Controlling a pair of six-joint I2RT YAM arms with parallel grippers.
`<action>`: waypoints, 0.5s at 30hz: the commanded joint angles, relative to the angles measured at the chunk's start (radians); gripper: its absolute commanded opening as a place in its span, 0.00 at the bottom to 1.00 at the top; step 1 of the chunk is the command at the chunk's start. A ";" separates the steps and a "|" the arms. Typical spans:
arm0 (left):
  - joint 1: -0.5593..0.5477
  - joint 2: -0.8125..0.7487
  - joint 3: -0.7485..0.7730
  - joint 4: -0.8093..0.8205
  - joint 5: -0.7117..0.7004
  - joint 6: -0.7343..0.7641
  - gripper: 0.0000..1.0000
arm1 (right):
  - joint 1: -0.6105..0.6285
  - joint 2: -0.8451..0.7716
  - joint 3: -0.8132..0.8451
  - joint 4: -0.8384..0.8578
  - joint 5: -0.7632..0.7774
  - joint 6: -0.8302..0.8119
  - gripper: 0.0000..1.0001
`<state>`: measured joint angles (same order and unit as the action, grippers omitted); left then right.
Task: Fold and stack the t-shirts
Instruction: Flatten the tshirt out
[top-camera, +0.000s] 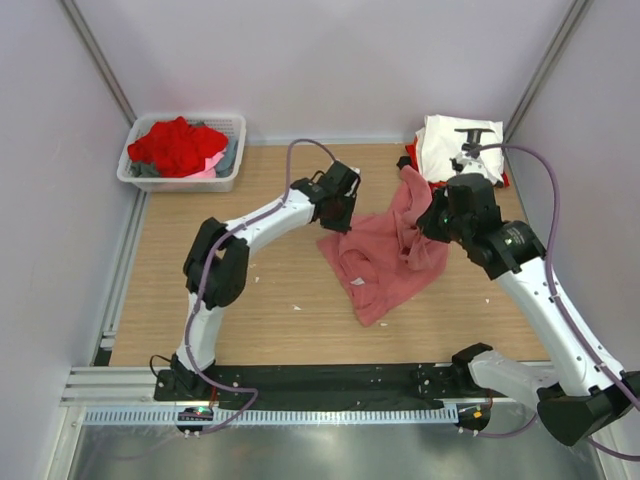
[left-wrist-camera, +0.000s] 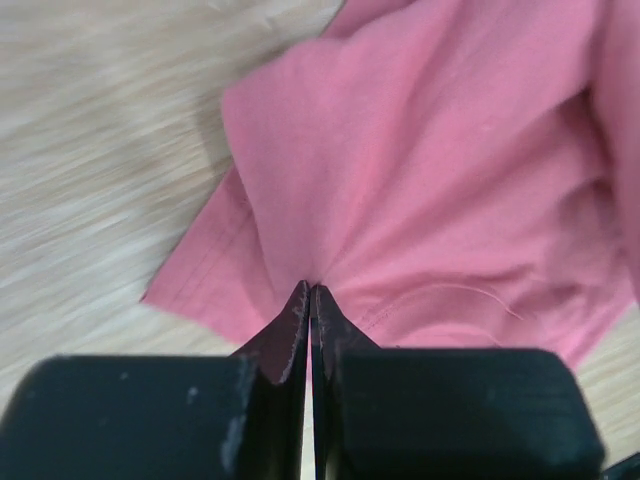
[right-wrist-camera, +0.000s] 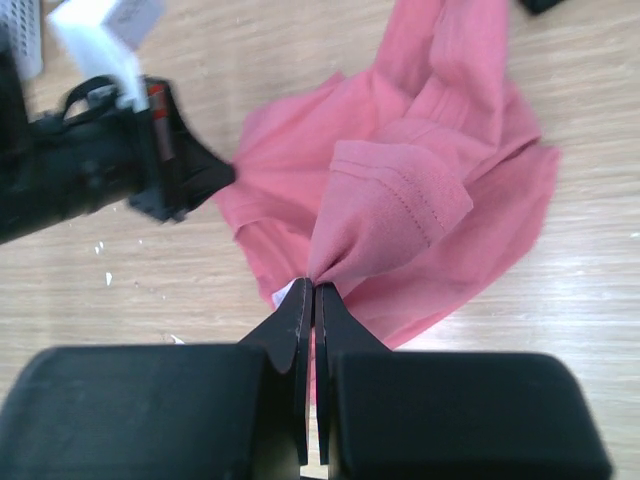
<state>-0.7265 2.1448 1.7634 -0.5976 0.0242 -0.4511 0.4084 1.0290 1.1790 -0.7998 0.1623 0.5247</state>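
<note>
The salmon-pink t-shirt (top-camera: 385, 250) lies crumpled in the middle of the wooden table, partly lifted between both arms. My left gripper (top-camera: 337, 215) is shut on its left edge; in the left wrist view the cloth (left-wrist-camera: 420, 180) fans out from my closed fingertips (left-wrist-camera: 311, 292). My right gripper (top-camera: 440, 222) is shut on a bunched fold on the shirt's right side, seen in the right wrist view (right-wrist-camera: 400, 200) rising from the fingertips (right-wrist-camera: 314, 287). A folded white tee (top-camera: 455, 145) with a black print lies on a red one (top-camera: 411, 158) at the back right.
A white plastic basket (top-camera: 185, 182) at the back left holds red, grey and pink clothes (top-camera: 178, 145). Grey walls close in on the table at the left, back and right. The left arm (right-wrist-camera: 100, 170) shows in the right wrist view.
</note>
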 joint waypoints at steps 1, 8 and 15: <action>0.002 -0.242 0.125 -0.112 -0.154 0.058 0.00 | -0.014 0.014 0.175 -0.018 0.058 -0.055 0.01; 0.004 -0.636 0.243 -0.310 -0.363 0.149 0.00 | -0.016 0.002 0.468 -0.165 0.236 -0.083 0.01; 0.002 -1.051 -0.311 -0.286 -0.409 0.131 0.01 | -0.016 -0.288 -0.009 -0.150 0.336 0.131 0.01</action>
<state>-0.7246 1.1118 1.7004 -0.7650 -0.3370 -0.3080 0.3965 0.8093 1.3861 -0.8909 0.3969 0.5201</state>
